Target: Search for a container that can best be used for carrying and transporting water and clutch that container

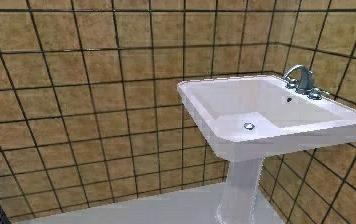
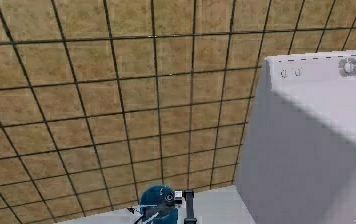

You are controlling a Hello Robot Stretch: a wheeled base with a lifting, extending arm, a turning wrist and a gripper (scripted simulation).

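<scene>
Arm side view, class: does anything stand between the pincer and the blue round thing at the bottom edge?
Nothing visible does. The pincer shows right at the blue round thing, low before the tiled wall; whether it holds it cannot be told. The white appliance stands aside, at the view's right.

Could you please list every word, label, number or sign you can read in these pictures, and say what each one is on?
None can be read.
White appliance: small marks on its top panel, too small to read.
Pedestal sink, faucet, tiled wall: no lettering.
Blue round thing: no lettering that I can make out.
</scene>
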